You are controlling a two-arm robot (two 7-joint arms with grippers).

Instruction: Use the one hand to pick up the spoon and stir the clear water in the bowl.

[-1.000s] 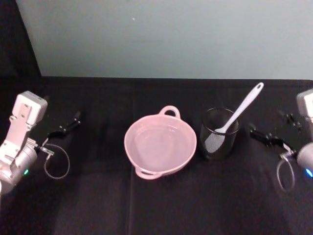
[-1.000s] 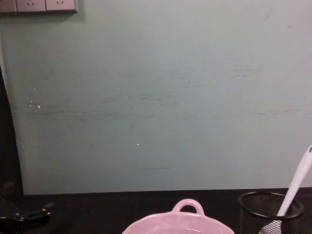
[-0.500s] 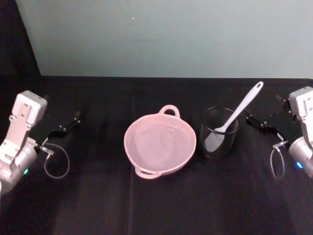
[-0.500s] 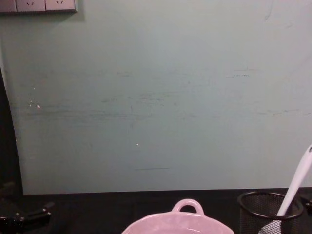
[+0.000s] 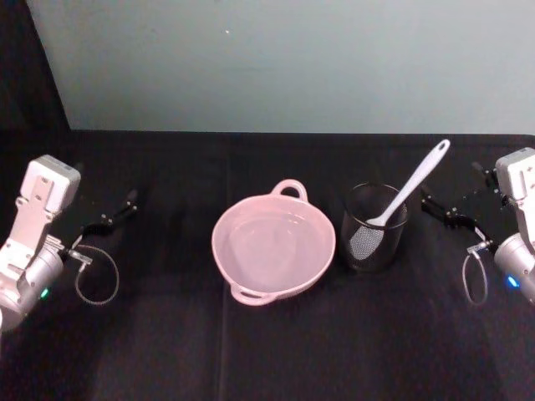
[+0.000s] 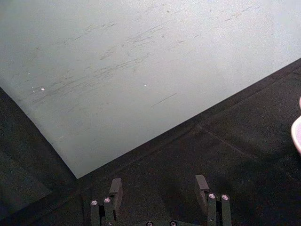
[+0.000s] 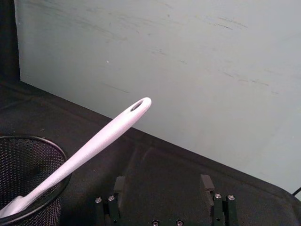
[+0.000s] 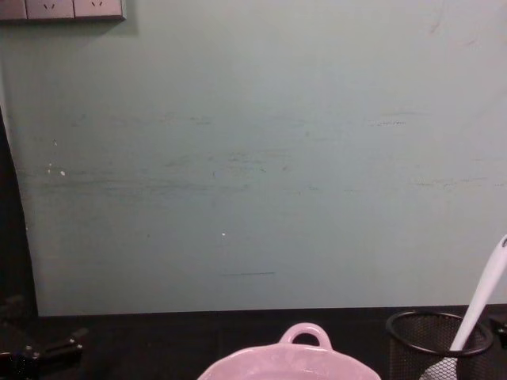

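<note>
The left gripper [image 5: 107, 219] sits well left of the bowl [image 5: 274, 248], fingers spread and empty. The pink bowl of clear water stands just left of the mesh cup [image 5: 374, 227], where the spoon [image 5: 401, 194] leans. The right gripper [image 5: 447, 214] hovers right of the cup, fingers spread, near the spoon's handle.

each arm ends in a silver cylindrical wrist with a small blue-green light and a white boxy module on top. a thin grey cable loops from each wrist. the left gripper [image 5: 113, 215] and right gripper [image 5: 451, 210] are black, with slim fingers. in the wrist views each finger [image 6: 115, 187] is a dark grey flat pad on a black base [image 7: 162, 220] set with pairs of round silver screws.
</note>
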